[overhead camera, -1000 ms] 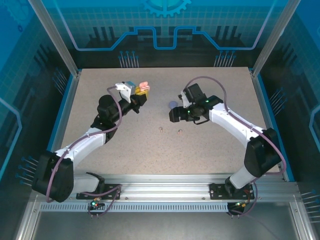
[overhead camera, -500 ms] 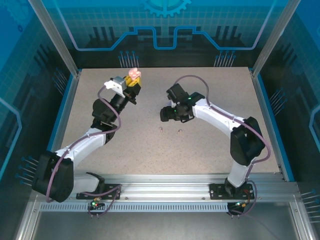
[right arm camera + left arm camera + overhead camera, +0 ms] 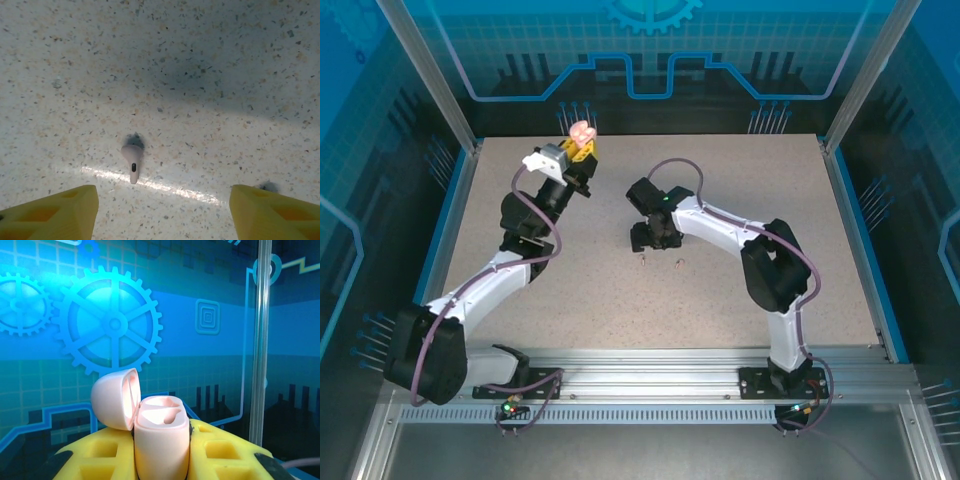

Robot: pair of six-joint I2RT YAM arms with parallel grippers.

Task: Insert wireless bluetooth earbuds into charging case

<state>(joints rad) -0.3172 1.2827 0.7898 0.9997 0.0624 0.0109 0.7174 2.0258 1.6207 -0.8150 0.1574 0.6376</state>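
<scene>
Since a second ago the left arm (image 3: 525,235) has lifted its case (image 3: 583,132) higher and carried it toward the back wall, and the right arm (image 3: 720,225) has swung in toward the middle of the table (image 3: 770,180) and folded back on itself.

From above, the left gripper (image 3: 581,150) stands well off the table near the back edge, its yellow fingers clamped on the pale pink case, which sticks up past them. The right gripper (image 3: 642,238) points down at the table's middle. Just in front of it lies a bud (image 3: 642,260), with a second bud (image 3: 679,263) near it to the right. Both are loose on the surface, apart from each other and well away from the case. They are too small here to make out their colour.

On the left wrist camera the case sits upright, pinched between the two yellow fingers (image 3: 220,450). Its lid (image 3: 116,399) is swung open to the left, and the two moulded wells in the base look bare. Behind it are the blue gear-printed wall (image 3: 115,322) and a metal post (image 3: 261,340).

On the right wrist camera the yellow fingertips (image 3: 50,212) stand wide apart in the lower corners with nothing between them but speckled tabletop. A pale pink bud (image 3: 132,161) lies flat there, stem toward the camera, closer to the left-hand fingertip and touched by neither. A small dark speck sits just above the right-hand fingertip, too small to tell what it is.
</scene>
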